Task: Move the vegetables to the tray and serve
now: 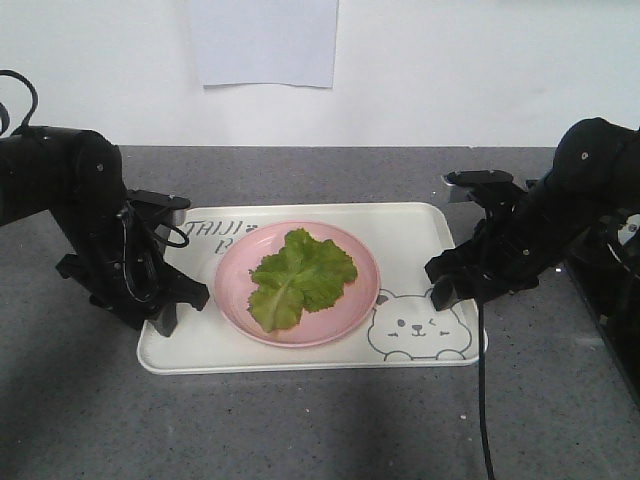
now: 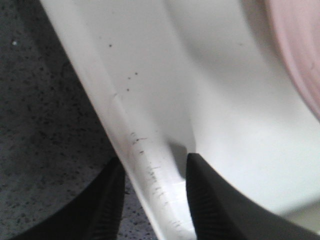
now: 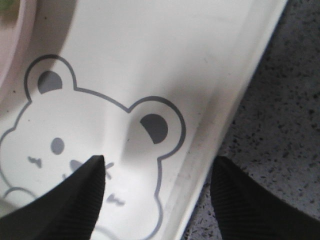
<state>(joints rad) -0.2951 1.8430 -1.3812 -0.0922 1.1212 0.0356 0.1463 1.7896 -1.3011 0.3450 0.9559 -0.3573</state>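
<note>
Lettuce is already aboard: the ruffled bright green lettuce leaf point(image 1: 300, 276) lies on the round pink plate point(image 1: 345, 318), and that plate stands in the middle of the large cream-white plastic tray with the grey bear drawing point(image 1: 420, 228) on the grey speckled tabletop point(image 1: 300, 420). So I judge the transfer done and the serving step in hand.

My left pincer point(image 2: 152, 200) straddles the tray's left rim, one finger outside over the tabletop and one inside, the gap narrow around the rim; whether it already pinches the plastic I cannot tell. My right pincer point(image 3: 157, 192) straddles the right rim with its fingers wide, one over the bear's face, one over the tabletop, neither touching the rim.

Next I would need to close both pincers on the rims, the right one first, then lift evenly so the plate does not slide.

The tray's long axis runs left to right across the front view, the bear at its right near corner. The leaf's long axis runs diagonally, its pale rib from the near left toward the far right.
</note>
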